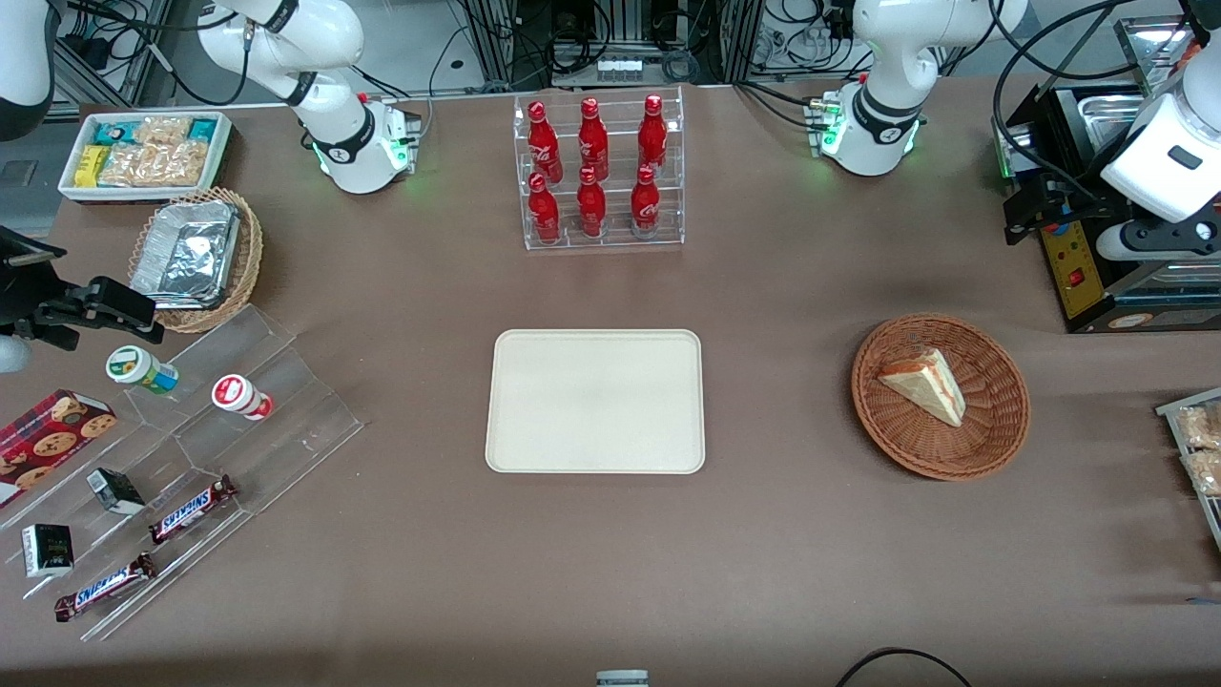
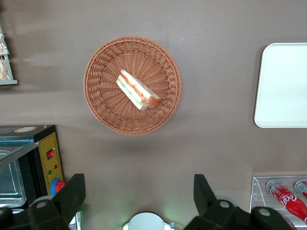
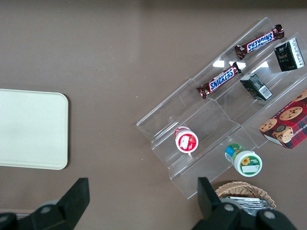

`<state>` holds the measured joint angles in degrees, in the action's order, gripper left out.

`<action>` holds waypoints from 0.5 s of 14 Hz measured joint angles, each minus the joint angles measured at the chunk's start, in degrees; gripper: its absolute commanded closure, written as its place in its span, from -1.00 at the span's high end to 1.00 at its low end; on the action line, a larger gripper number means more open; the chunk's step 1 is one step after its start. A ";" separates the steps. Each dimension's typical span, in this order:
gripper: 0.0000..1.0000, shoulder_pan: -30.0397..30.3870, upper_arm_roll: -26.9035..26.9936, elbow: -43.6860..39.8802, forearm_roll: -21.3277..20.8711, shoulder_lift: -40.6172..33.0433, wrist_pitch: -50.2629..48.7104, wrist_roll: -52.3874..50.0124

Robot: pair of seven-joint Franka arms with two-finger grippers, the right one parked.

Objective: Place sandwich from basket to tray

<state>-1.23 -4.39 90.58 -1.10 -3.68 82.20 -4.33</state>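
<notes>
The sandwich [image 1: 925, 385] [image 2: 138, 90], a white-bread wedge with red-orange and green layers on its edge, lies on its side in the round reddish-brown basket [image 1: 992, 434] [image 2: 100, 96]. The cream-white tray [image 1: 596, 401] [image 2: 283, 86] sits flat at mid-table with nothing on it, beside the basket toward the parked arm's end. My gripper [image 2: 139, 191] [image 1: 1035, 212] hangs high above the table, farther from the front camera than the basket. It is open, fingers wide apart, with only bare table between them.
A black appliance [image 1: 1097, 277] stands close by the gripper at the working arm's end. A clear rack of red bottles [image 1: 601, 172] stands farther back than the tray. A clear snack stand [image 1: 191, 448], a tan basket of foil trays [image 1: 196, 258] and a white snack bin [image 1: 143, 153] are at the parked arm's end.
</notes>
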 measured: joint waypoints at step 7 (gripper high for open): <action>1.00 0.15 0.26 0.20 0.00 0.37 0.11 -0.11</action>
<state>-1.08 -4.13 90.78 -1.10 -3.31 82.31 -4.44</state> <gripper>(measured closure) 0.000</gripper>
